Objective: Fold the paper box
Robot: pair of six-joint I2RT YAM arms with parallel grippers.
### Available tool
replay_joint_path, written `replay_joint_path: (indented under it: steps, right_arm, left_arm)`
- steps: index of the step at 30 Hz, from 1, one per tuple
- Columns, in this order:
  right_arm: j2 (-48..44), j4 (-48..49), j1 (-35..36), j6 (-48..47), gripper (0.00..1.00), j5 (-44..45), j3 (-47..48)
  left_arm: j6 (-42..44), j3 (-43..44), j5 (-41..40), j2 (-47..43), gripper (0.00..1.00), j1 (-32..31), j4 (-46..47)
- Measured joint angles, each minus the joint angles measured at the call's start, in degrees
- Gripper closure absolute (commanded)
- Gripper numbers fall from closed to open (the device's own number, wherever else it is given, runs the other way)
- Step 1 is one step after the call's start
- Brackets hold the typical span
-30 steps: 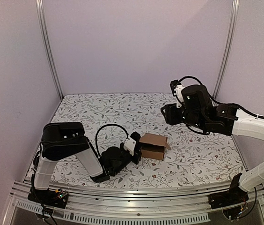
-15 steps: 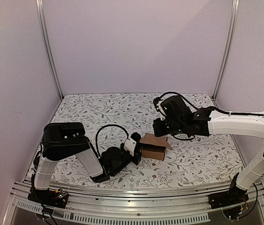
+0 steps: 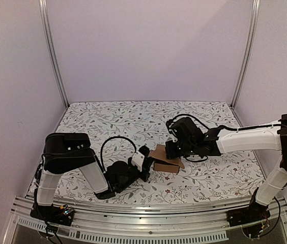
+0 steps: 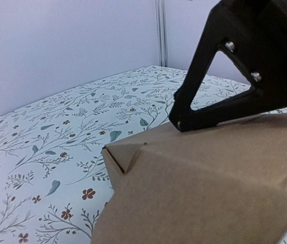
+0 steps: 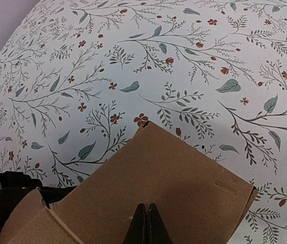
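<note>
The paper box point(image 3: 167, 165) is a small brown carton on the flowered table, also filling the lower right of the left wrist view point(image 4: 209, 188). Its top flap point(image 5: 169, 173) lies slanted over the opening. My right gripper point(image 3: 171, 151) is shut, with nothing between its fingers. Its joined black tips point(image 5: 147, 218) rest on that flap, and in the left wrist view they touch the flap's far edge point(image 4: 180, 124). My left gripper point(image 3: 144, 162) lies low against the box's left side. Its own fingers are slightly open.
The flowered tablecloth point(image 3: 113, 122) covers the whole table. Purple walls and metal posts point(image 3: 52, 56) close in the back and sides. The left arm's black cable point(image 3: 114, 142) loops up just left of the box. An aluminium rail point(image 3: 148, 211) runs along the near edge.
My right arm has swung down and left from above the table to the box, shutting its jaws on the way. The top flap has been pushed lower. The left gripper shifted slightly.
</note>
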Motion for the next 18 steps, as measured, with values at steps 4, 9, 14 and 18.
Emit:
replay_joint_path:
  steps: [4,9,14,18]
  right_arm:
    - [0.1,2.5,-0.3,1.6,1.00,0.0,-1.4]
    - [0.3,5.6,-0.3,2.9,1.00,0.0,-3.1]
    - [1.0,7.9,-0.3,3.9,1.00,0.0,-3.8]
    - [1.2,9.1,-0.3,3.9,1.00,0.0,-4.3]
  left_arm:
    - [-0.8,-3.5,1.2,-1.1,0.70,0.0,-1.0]
    - [-1.7,-9.1,2.9,-2.2,0.64,0.0,-4.0]
    - [-2.1,-13.2,3.0,-7.6,0.66,-0.1,-4.5]
    - [-2.0,-15.3,1.9,-11.6,0.66,-0.1,-4.5]
